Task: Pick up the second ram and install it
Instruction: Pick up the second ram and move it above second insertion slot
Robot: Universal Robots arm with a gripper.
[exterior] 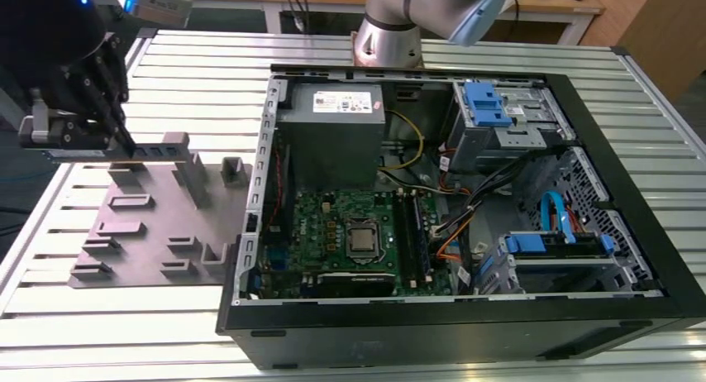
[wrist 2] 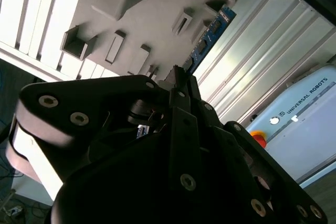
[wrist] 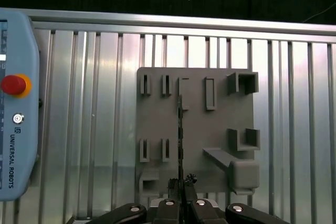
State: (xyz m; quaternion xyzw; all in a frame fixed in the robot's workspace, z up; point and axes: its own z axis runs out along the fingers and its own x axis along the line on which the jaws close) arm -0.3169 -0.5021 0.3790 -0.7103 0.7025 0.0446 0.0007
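in the exterior view, the tool [exterior: 124, 150] is seen high over the grey holder [exterior: 165, 225] on the table [exterior: 198, 59], at the exterior view's left. it is well apart from the open computer case [exterior: 441, 336] and the green motherboard [exterior: 320, 225] inside it. a white label [exterior: 345, 102] with small print is stuck on a grey box in the case, and it is not read out. in the second wrist view, the second ram [wrist 2: 210, 30] is seen as a thin strip with dark chips, reaching out from the tool [wrist 2: 177, 74] past the edge of the grey holder [wrist 2: 142, 9]. dark letters are printed on a pale blue control box [wrist 2: 299, 124] with a red button [wrist 2: 257, 139]. in the first wrist view, the second ram [wrist: 180, 129] is seen edge-on over the grey holder [wrist: 197, 129], and it is pinched near its middle between the two fingers of the tool [wrist: 181, 182]. the grab is judged to be done. the strip is free of its slot. the carry to the motherboard and the fitting are left to do.
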